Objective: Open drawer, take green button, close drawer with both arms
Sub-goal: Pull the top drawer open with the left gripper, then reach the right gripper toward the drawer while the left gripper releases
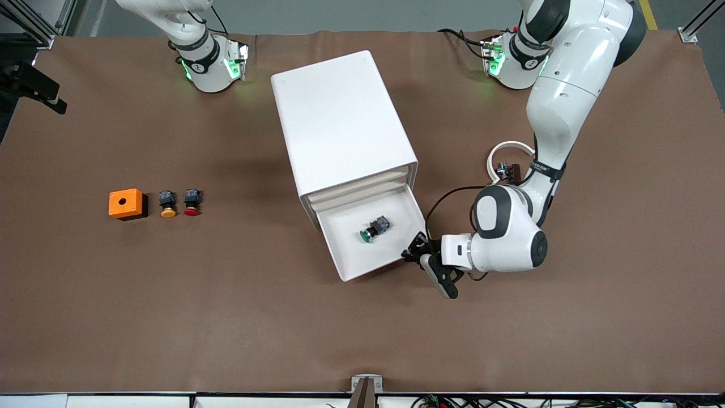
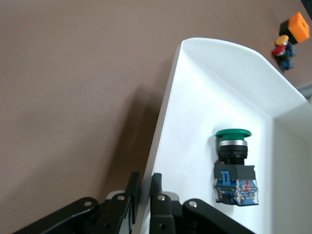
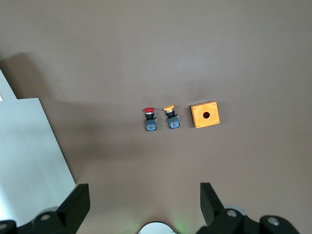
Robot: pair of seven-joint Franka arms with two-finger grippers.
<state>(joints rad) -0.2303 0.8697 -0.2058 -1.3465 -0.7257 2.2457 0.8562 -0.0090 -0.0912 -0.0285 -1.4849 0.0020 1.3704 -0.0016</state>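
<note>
Drawer [image 1: 378, 249] pulled out, green button [image 1: 375, 229] inside. Left gripper [image 1: 422, 256] pinches drawer's corner wall, nearly closed. Right gripper [image 3: 141, 204] wide open, empty, waiting above worktop [image 1: 226, 317].

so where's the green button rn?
The green button lies on its side in the open bottom drawer, with the left gripper at the drawer's front corner.

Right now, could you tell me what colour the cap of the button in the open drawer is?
Green; the button shows best in the left wrist view.

Even overhead light (soft shadows), all sharp
</note>
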